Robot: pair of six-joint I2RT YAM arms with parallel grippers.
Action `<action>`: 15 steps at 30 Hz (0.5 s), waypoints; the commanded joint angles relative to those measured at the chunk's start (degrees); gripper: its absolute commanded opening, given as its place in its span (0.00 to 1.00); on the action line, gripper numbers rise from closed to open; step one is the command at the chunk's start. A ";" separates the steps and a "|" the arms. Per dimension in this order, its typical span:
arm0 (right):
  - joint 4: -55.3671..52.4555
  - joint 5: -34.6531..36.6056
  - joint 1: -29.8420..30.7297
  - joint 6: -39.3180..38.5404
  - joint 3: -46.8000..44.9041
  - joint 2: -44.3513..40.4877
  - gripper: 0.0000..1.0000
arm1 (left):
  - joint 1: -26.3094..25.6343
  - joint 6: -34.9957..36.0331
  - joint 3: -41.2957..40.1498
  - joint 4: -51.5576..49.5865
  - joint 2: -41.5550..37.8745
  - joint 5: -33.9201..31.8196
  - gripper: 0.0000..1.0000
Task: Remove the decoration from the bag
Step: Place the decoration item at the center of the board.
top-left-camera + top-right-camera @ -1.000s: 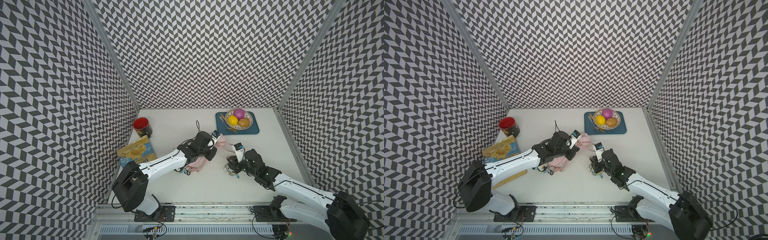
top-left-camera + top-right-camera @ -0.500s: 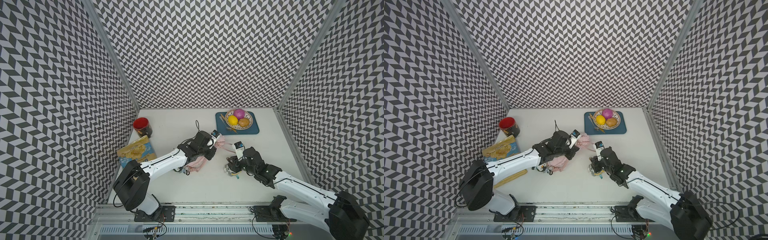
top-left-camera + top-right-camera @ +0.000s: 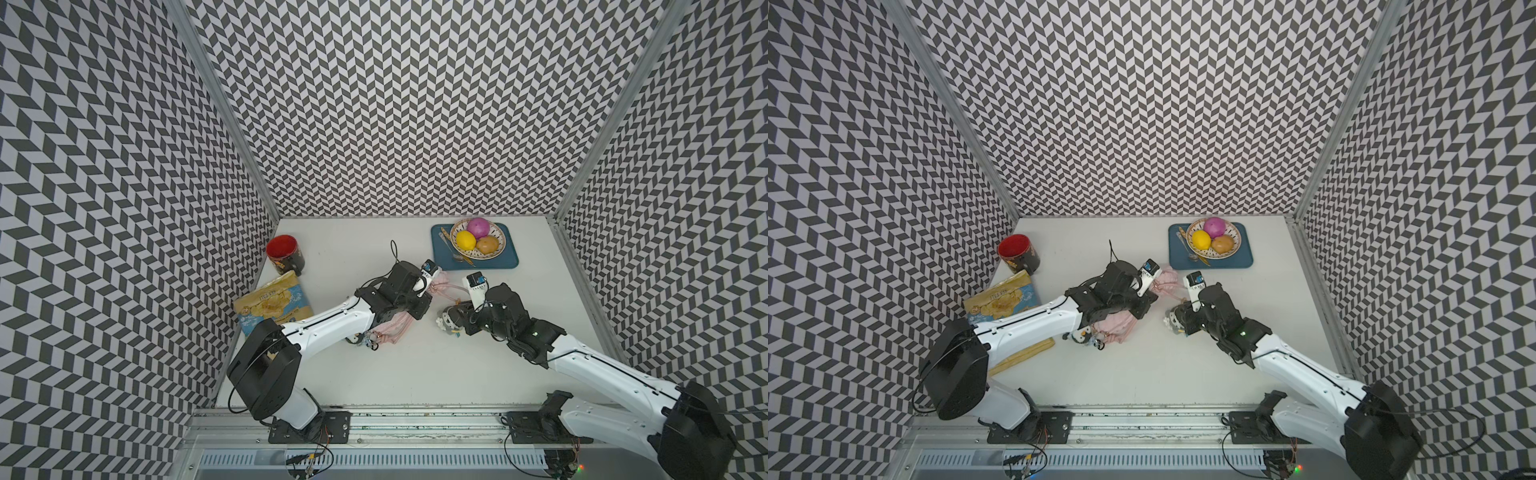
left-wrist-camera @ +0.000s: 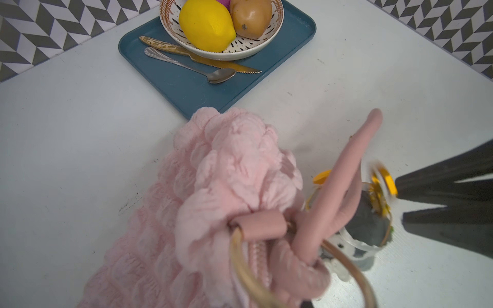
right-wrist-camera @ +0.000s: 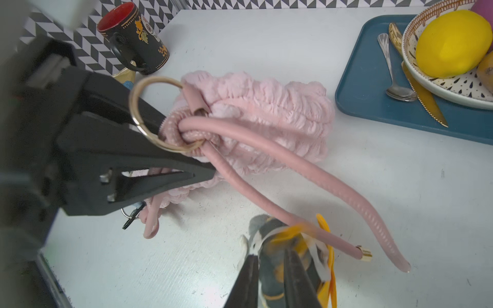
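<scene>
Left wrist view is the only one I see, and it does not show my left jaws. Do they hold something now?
Observer: Yes. In the right wrist view the left gripper is shut on the pink strap, beside the gold ring.
Operator: Is the right gripper on the decoration?
Observer: No, the grey and yellow decoration sits just beyond its jaws.
Operator: Has the bag another charm?
Observer: In both top views a small charm lies at the bag's end nearer the arms' bases.
</scene>
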 commanded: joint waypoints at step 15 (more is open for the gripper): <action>0.33 -1.21 -0.64 -2.79 4.34 3.63 0.22 | 1.44 -1.74 0.75 2.68 -0.46 4.89 0.00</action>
